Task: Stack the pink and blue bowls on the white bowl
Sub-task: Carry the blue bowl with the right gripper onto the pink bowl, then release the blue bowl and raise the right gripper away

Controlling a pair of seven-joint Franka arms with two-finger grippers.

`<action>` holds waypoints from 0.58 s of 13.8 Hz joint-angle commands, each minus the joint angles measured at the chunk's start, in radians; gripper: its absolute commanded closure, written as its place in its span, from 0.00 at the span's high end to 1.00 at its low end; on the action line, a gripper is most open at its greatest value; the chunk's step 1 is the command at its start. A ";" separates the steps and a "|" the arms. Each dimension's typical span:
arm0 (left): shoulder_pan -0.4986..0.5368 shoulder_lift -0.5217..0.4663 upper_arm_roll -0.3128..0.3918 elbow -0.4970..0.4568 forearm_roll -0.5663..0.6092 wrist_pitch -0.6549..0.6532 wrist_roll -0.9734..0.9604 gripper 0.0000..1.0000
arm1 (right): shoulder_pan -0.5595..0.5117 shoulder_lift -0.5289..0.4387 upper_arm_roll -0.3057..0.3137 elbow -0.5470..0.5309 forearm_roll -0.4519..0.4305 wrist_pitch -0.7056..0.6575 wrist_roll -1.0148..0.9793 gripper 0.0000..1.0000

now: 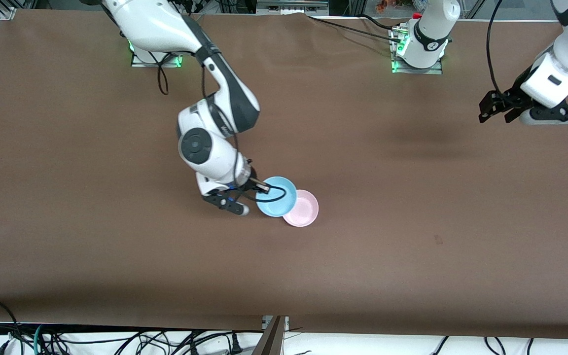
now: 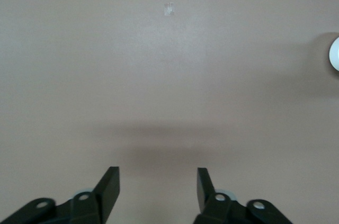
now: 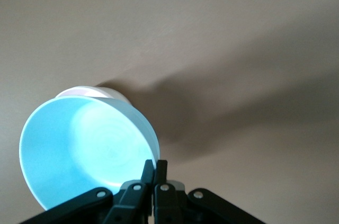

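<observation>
My right gripper (image 1: 263, 188) is shut on the rim of the light blue bowl (image 1: 277, 197) and holds it tilted well above the table, its edge over the pink bowl (image 1: 303, 209). In the right wrist view my right gripper (image 3: 154, 163) pinches the blue bowl's (image 3: 79, 144) rim, and a pale bowl rim (image 3: 79, 92) shows just under it. No separate white bowl shows in the front view; I cannot tell whether it lies under the pink one. My left gripper (image 1: 484, 111) is open and empty, moving in the air over the left arm's end of the table (image 2: 157, 176).
The brown table (image 1: 116, 246) stretches wide around the bowls. A small pale mark (image 1: 438, 240) is on the cloth and also shows in the left wrist view (image 2: 169, 9). A pale round edge (image 2: 335, 54) shows at that view's border. Cables run along the table's near edge.
</observation>
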 commanded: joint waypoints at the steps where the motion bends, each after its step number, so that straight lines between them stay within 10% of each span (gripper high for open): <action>1: 0.005 -0.010 -0.006 0.103 0.007 -0.094 0.018 1.00 | 0.035 0.092 -0.014 0.126 0.002 0.013 0.115 0.00; 8: 0.002 0.079 -0.006 0.256 -0.043 -0.142 0.011 1.00 | 0.064 0.180 -0.017 0.213 -0.030 0.042 0.183 0.00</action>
